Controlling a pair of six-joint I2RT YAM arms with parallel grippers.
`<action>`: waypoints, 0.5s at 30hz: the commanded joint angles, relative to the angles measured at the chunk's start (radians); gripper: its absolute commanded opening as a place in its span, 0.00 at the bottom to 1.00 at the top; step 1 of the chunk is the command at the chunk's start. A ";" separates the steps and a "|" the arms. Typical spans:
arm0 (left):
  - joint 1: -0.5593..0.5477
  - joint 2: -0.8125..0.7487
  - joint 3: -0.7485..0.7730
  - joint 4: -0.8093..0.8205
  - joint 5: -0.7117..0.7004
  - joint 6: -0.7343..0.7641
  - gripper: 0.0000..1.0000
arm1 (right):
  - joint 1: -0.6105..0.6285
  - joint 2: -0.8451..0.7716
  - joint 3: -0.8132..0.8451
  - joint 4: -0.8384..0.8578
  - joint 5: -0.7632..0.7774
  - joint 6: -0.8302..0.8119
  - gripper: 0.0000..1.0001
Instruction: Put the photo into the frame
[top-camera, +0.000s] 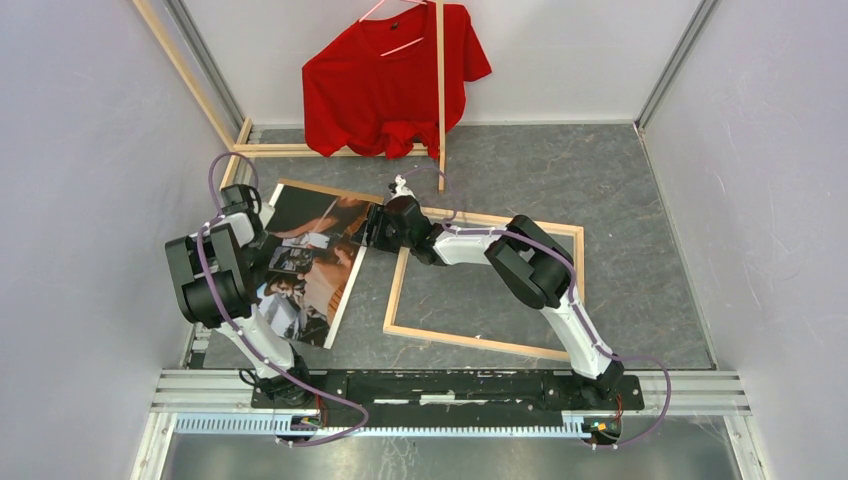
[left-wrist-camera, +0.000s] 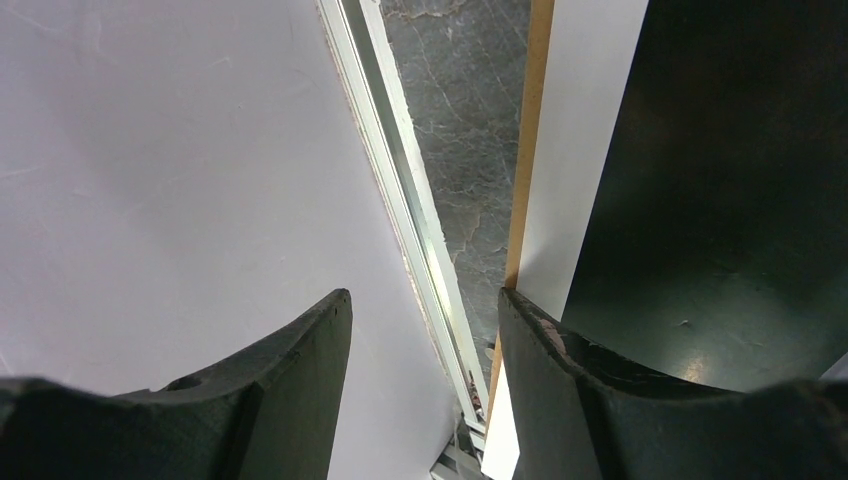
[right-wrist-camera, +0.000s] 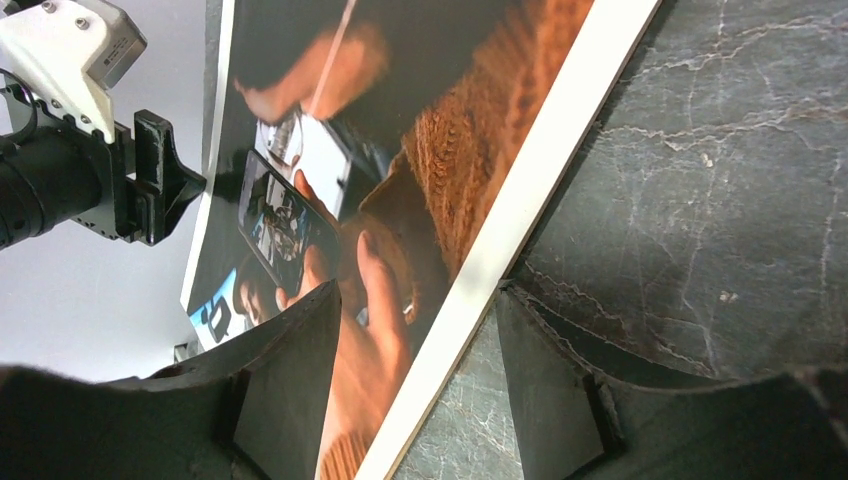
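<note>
**Thin print: take it by the borders**

The photo (right-wrist-camera: 400, 130) lies just left of the frame (top-camera: 480, 342). My right gripper (right-wrist-camera: 415, 295) stands apart astride its white right edge, and my left gripper (left-wrist-camera: 425, 310) stands apart at the opposite edge. I judge the print light, floppy and easily creased, so I would pinch both borders.

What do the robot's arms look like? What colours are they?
The left arm and right arm both have chunky black joints with white links between them. A thin purple cable loops along each one. The fingers are black and broad, tapering to blunt tips.
</note>
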 joint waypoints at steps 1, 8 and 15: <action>-0.003 0.105 -0.070 -0.006 0.203 -0.029 0.64 | 0.014 -0.062 0.057 0.004 0.023 -0.047 0.64; -0.009 0.108 -0.069 -0.004 0.204 -0.029 0.64 | 0.016 -0.068 0.043 0.078 0.004 -0.039 0.64; -0.009 0.111 -0.067 -0.003 0.197 -0.020 0.63 | 0.015 -0.098 0.013 0.147 -0.022 -0.029 0.63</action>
